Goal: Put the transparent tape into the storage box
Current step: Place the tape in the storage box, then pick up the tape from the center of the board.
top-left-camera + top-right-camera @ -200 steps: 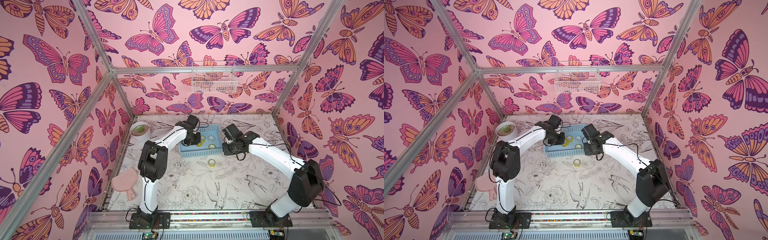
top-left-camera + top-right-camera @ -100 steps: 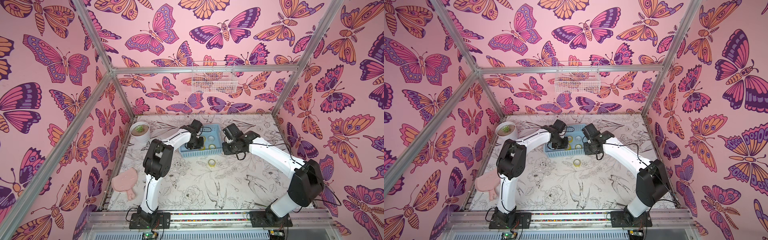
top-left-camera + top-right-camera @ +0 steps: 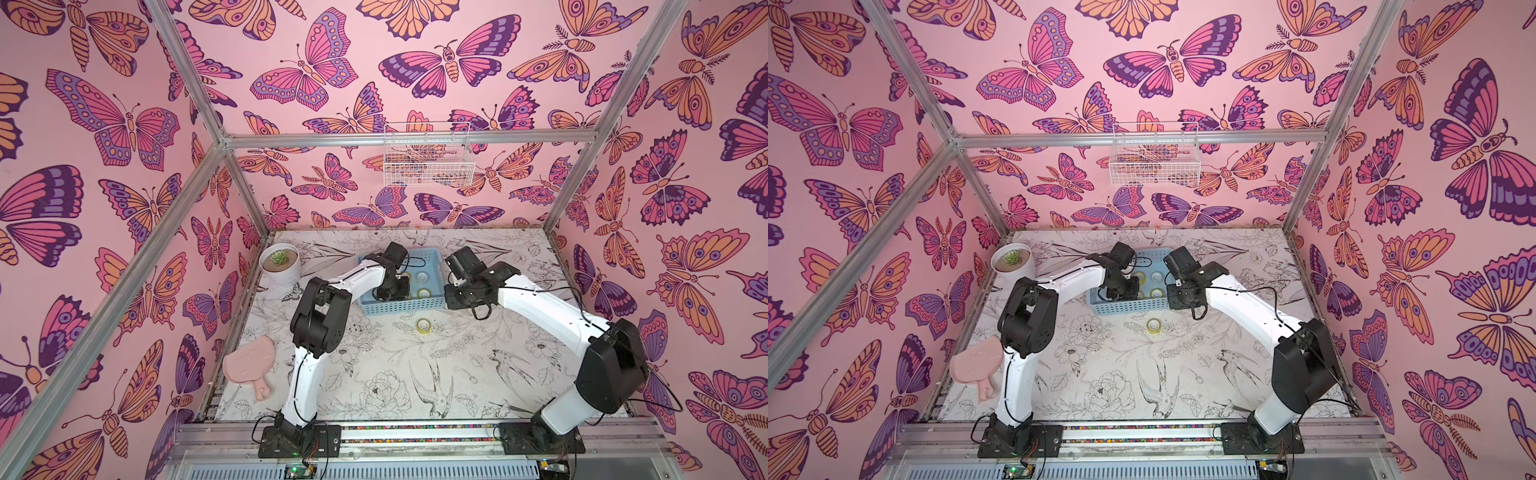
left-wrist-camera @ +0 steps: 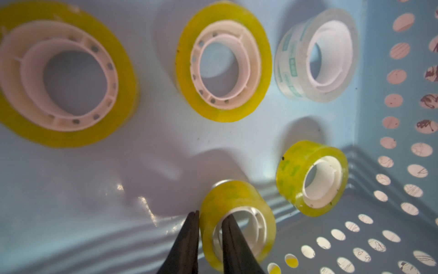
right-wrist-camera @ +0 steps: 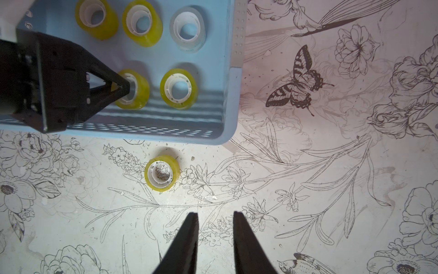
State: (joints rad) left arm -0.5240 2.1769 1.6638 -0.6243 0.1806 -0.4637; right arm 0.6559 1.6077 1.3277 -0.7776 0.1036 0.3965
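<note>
The storage box [image 3: 401, 308] [image 3: 1129, 308] is a light blue perforated basket at the table's middle back. My left gripper [image 4: 211, 213] [image 3: 390, 291] reaches down inside it. Its jaws straddle the wall of a yellow roll of transparent tape [image 4: 237, 192] [image 5: 141, 95] that rests on the floor, one finger outside and one in the core. Several more rolls lie in the box, three yellow [image 4: 222, 61] and one whitish [image 4: 315, 54] [image 5: 187, 28]. Another yellow roll [image 5: 161, 174] [image 3: 423, 326] [image 3: 1153, 326] lies on the table in front of the box. My right gripper [image 5: 215, 213] [image 3: 455, 297] hovers open and empty, by the box's right end.
A white plant pot [image 3: 280, 264] stands at the back left. A pink hand mirror [image 3: 249, 363] lies near the left edge. A white wire basket [image 3: 428, 160] hangs on the back wall. The flower-printed table [image 3: 415, 374] stretches in front of the box.
My left gripper has lowered inside the box, its jaws now astride the yellow roll's wall. The right arm has not moved.
</note>
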